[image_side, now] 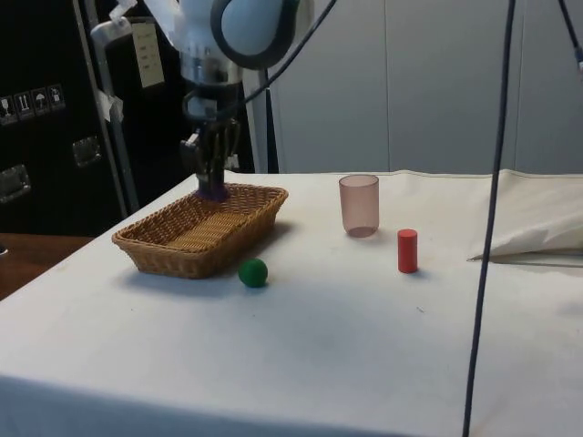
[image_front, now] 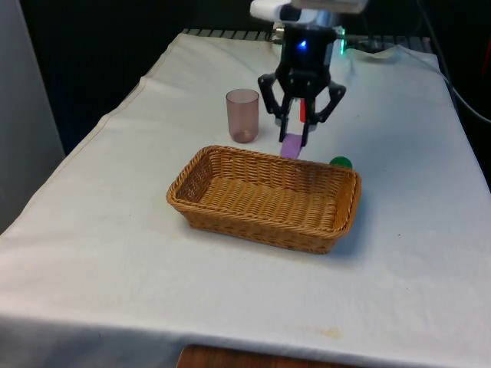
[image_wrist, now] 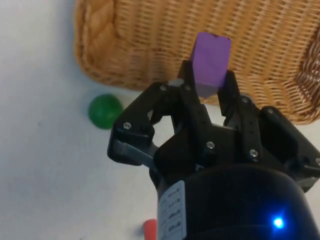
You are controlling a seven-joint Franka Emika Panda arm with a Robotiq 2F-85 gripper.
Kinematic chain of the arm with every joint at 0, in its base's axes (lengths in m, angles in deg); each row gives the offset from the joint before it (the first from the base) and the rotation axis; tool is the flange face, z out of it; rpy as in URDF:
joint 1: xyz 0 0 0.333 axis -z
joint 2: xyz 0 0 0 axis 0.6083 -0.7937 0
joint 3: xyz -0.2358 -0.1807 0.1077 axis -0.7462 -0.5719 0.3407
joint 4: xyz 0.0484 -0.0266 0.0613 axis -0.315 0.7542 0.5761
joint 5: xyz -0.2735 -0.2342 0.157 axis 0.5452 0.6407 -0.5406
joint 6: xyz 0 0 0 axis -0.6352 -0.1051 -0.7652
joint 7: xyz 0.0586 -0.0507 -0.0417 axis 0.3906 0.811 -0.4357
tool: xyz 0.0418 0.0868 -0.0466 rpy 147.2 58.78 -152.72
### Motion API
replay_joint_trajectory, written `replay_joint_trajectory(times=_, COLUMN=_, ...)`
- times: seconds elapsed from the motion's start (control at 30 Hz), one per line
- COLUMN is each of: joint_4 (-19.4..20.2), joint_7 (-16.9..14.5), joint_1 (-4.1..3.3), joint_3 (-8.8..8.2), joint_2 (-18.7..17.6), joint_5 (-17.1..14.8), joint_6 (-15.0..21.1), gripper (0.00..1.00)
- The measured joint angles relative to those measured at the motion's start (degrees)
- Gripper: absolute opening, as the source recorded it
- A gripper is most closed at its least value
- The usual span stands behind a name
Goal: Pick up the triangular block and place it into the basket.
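Front view: the hand (image_front: 295,136) gripped a purple block (image_front: 291,146) just above the far rim of the wicker basket (image_front: 201,208); a pink cup (image_front: 242,115) stood at the basket's eleven o'clock, a green ball (image_front: 341,162) at its two o'clock.
Side view: the hand (image_side: 212,178) held the block (image_side: 212,192) over the basket (image_side: 164,258); a red cylinder (image_side: 407,250) stood on the worktop (image_side: 364,328) beside the cup (image_side: 359,205).
Wrist view: fingers (image_wrist: 235,92) clamped the block (image_wrist: 210,63) over the basket's rim (image_wrist: 100,60).
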Motion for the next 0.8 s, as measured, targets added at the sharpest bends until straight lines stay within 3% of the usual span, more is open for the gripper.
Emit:
replay_joint_trajectory(times=0.43, joint_4=-4.93, joint_7=-6.93, joint_1=0.86, joint_3=-2.86, joint_2=-7.51, joint_5=-6.25, joint_6=1.83, gripper=0.33)
replay_joint_trajectory(times=0.8, joint_4=-8.88, joint_7=-13.35, joint_1=1.6, joint_3=-3.27, joint_2=-12.89, joint_5=-14.09, joint_6=2.06, gripper=0.33)
